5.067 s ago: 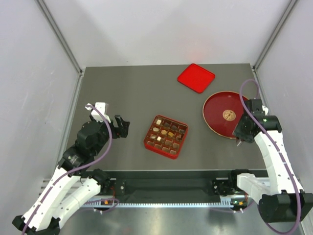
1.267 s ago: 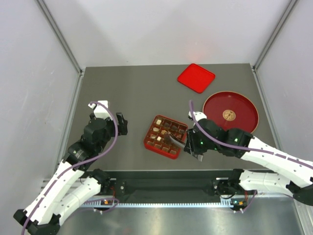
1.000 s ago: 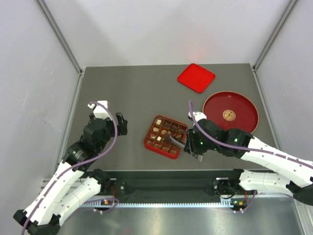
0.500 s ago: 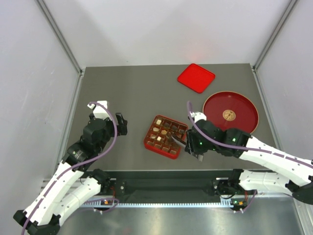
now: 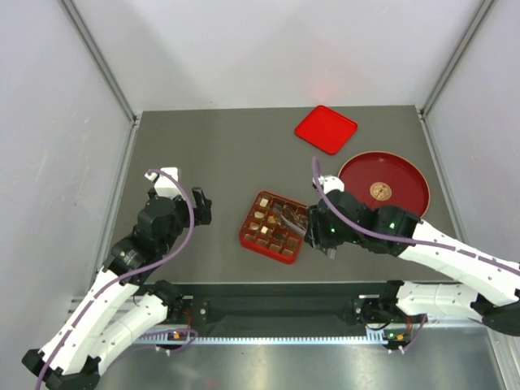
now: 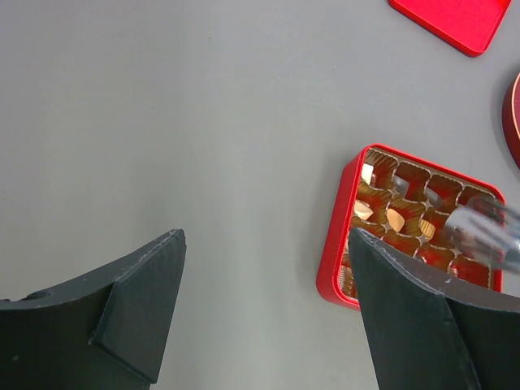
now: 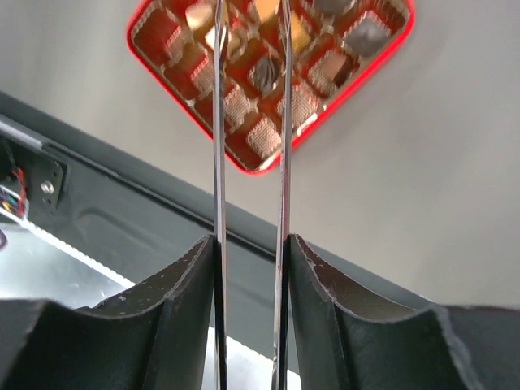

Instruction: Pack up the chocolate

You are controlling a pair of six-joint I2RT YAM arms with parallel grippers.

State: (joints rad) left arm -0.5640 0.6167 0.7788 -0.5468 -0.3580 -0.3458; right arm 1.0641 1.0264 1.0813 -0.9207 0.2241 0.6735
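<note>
The chocolate pieces [image 5: 272, 223], dark, tan and cream, sit in cells of the red gridded tray [image 5: 246, 236]; a gold emblem marks the round red plate [image 5: 406, 175]. My right gripper [image 5: 318, 231] [image 7: 250, 240] is shut on metal tweezers [image 7: 218, 122], whose two blades reach over the tray [image 7: 382, 69] and stand apart with nothing between them. A dark piece [image 7: 265, 73] lies in a cell below the blades. Left of the tray [image 6: 348, 187], my left gripper [image 5: 201, 207] [image 6: 266, 236] hangs open and empty above bare table.
The flat red lid [image 5: 326, 129] [image 6: 451, 16] lies at the back, just left of the round plate. Grey walls close in both sides and the back. A black rail with the arm bases runs along the near edge [image 5: 276, 309].
The right arm came from the round plate to the tray. Over the last second the tweezer blades spread a little and moved slightly toward the back. The left arm stayed still.
</note>
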